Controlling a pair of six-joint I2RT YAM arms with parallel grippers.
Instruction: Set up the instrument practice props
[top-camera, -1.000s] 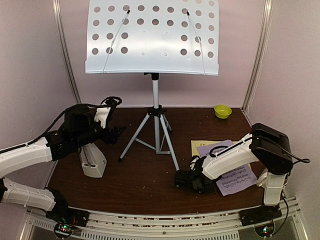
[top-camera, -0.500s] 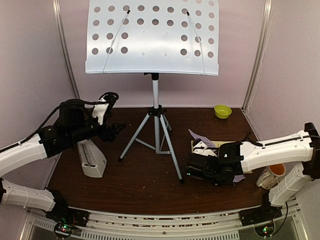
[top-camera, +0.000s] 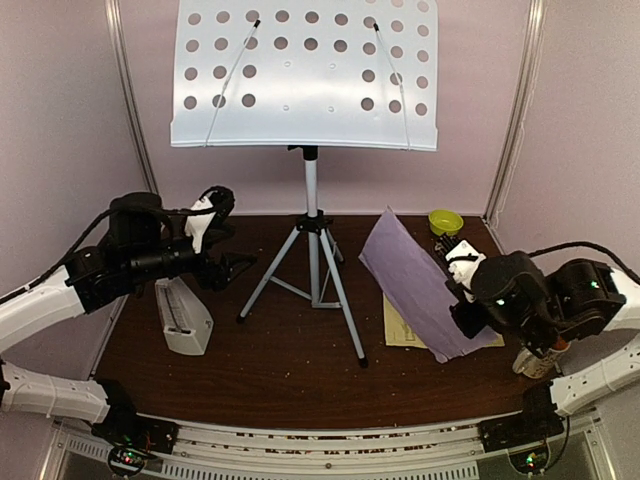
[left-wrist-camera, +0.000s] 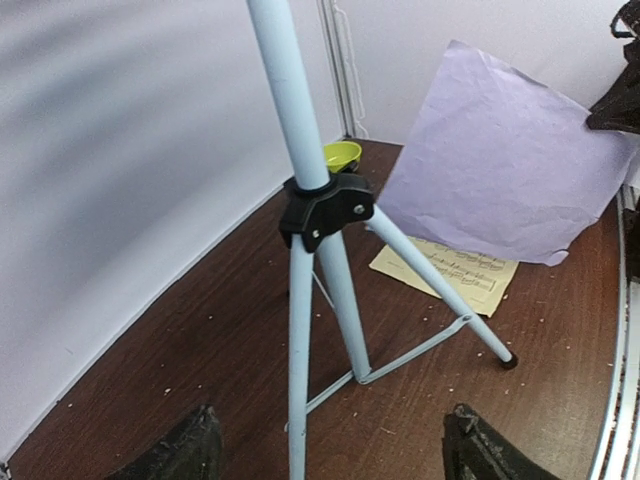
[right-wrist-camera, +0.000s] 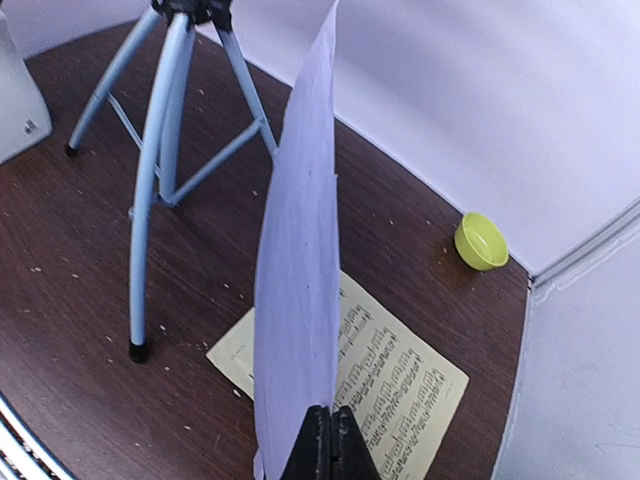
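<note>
Centre right of the top view, lilac page (top-camera: 415, 285) stands tilted up off worktop (top-camera: 280, 360), creased, right edge pinched by clenched right claw (right-wrist-camera: 328, 432). A second ago it lay flat over pale yellow page (top-camera: 402, 335). Left claw (top-camera: 235, 265) released, near tripod (top-camera: 312, 250).

Lab test booth: plain walls (top-camera: 60, 120) w/ metal corner posts (top-camera: 133, 105), dark wood table (top-camera: 290, 360).

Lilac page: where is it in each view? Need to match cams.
Top external: lilac page right of the tripod, raised.
Left wrist: page upper right.
Right wrist: page centre, edge-on, pinched in the right gripper.
Shared landmark: green bowl, far right corner, in all three.
</note>
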